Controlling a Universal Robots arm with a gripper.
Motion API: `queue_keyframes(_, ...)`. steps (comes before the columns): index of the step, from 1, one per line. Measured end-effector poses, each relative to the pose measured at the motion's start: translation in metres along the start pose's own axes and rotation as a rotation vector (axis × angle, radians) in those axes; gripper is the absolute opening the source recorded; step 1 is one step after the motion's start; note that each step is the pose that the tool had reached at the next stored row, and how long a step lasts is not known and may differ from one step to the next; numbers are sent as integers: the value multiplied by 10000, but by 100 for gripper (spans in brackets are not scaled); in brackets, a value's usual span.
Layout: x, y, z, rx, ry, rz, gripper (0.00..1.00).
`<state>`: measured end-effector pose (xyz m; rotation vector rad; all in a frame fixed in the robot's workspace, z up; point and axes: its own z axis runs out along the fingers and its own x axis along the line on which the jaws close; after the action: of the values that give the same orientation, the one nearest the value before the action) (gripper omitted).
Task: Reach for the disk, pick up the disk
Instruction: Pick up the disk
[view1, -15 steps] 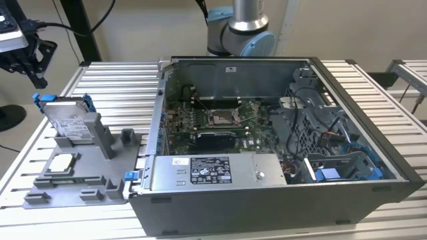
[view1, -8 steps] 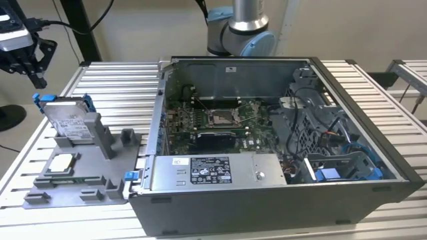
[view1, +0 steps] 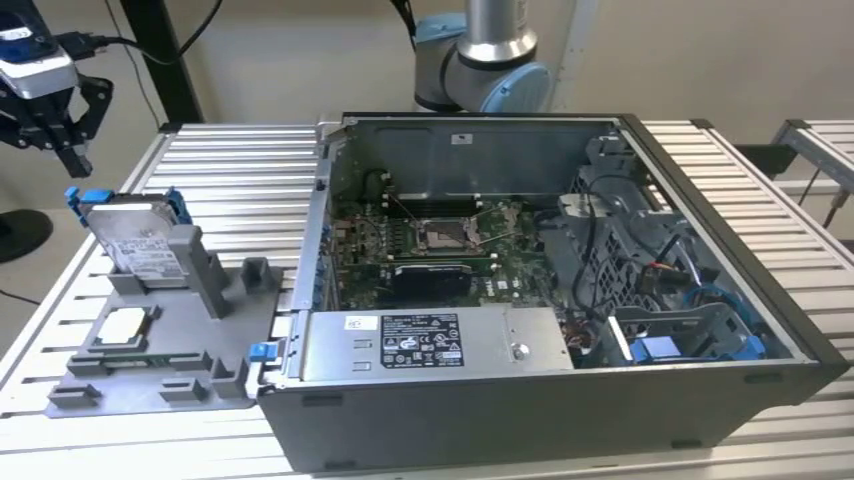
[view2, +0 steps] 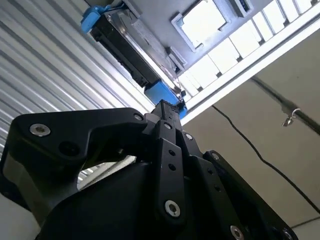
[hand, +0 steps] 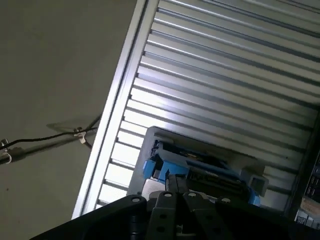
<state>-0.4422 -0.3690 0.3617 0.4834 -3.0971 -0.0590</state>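
Two big things sit on the slatted metal table (view1: 227, 160): an open computer case (view1: 534, 420) and, at nine o'clock from it in the exterior view, a grey plastic holder (view1: 174, 380).

Closest to me along the case's front edge lies a grey metal box (view1: 427, 345) with a black label. Level with it on the holder, a small square silver chip (view1: 123, 325) lies flat in its recess.

One step back, at twelve o'clock from the chip, the disk (view1: 134, 235) stands in a slot of the holder. It leans back, its white label facing me, and its blue bracket shows at both upper corners. In both wrist views I see the disk edge-on (view2: 127, 47) (hand: 205, 167), with blue plastic at each end and table slats behind it.

Beyond that, at eleven o'clock from the disk, the black gripper (view1: 74, 160) hangs in the air, pointing down at the bracket's near corner. It is close to that corner, with a gap between them. Its fingers look pressed together at the tips with nothing between them, and in both wrist views they run to a single point (view2: 166, 106) (hand: 175, 180) aimed at the blue corner.

Deeper inside the case lies the green motherboard (view1: 414, 240). Farthest off, at twelve o'clock behind the case, rises the arm (view1: 494, 50), silver with pale blue caps.
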Motion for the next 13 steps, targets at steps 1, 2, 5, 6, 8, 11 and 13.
queue_keyframes(1, 0, 0, 0, 0, 6, -170, 0)
queue_keyframes(2, 1, 0, 0, 0, 12, -348, 0)
queue_keyframes(5, 1, 1, 0, 1, 33, -875, 0)
queue_keyframes(6, 2, 1, 0, 1, 41, -1070, 0)
queue_keyframes(8, 2, 1, -1, 1, 54, -1430, 0)
queue_keyframes(11, 3, 1, 0, 1, 75, -1975, 0)
queue_keyframes(13, 3, 1, -1, 2, 89, -2345, 0)
